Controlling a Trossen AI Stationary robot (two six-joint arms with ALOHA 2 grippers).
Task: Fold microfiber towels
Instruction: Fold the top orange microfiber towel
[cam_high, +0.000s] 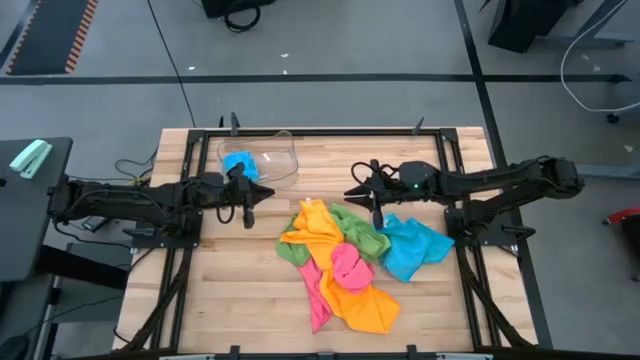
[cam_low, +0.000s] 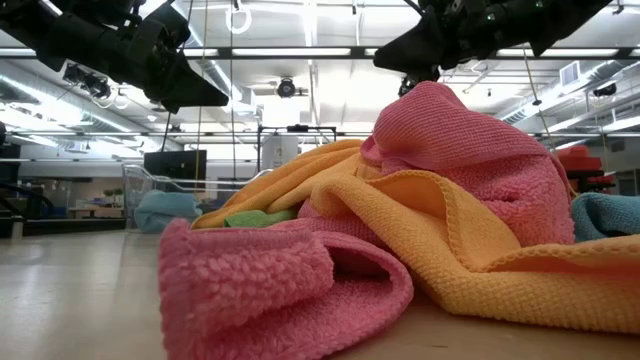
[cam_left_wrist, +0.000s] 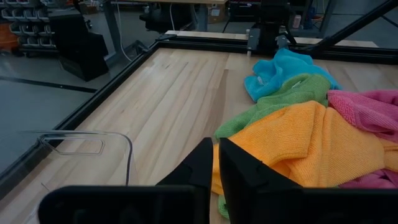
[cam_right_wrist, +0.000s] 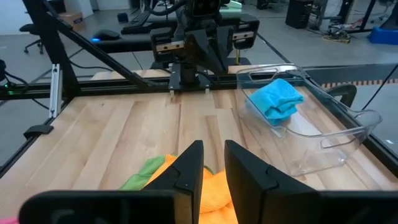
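One folded blue towel (cam_right_wrist: 278, 99) (high-view bin (cam_high: 283, 175))

Bare tabletop (cam_high: 225, 280) lies open along the left side and near-left corner. The towel heap (cam_high: 350, 260) blocks the middle and near-right. A clear bin (cam_high: 262, 160) stands at the far edge, left of centre.

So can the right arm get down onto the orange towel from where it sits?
Probably yes. The right tool hangs well above the green towel beside the orange one, at the pile's far edge, nothing between them. The clear bin sits off to the side, out of the way.
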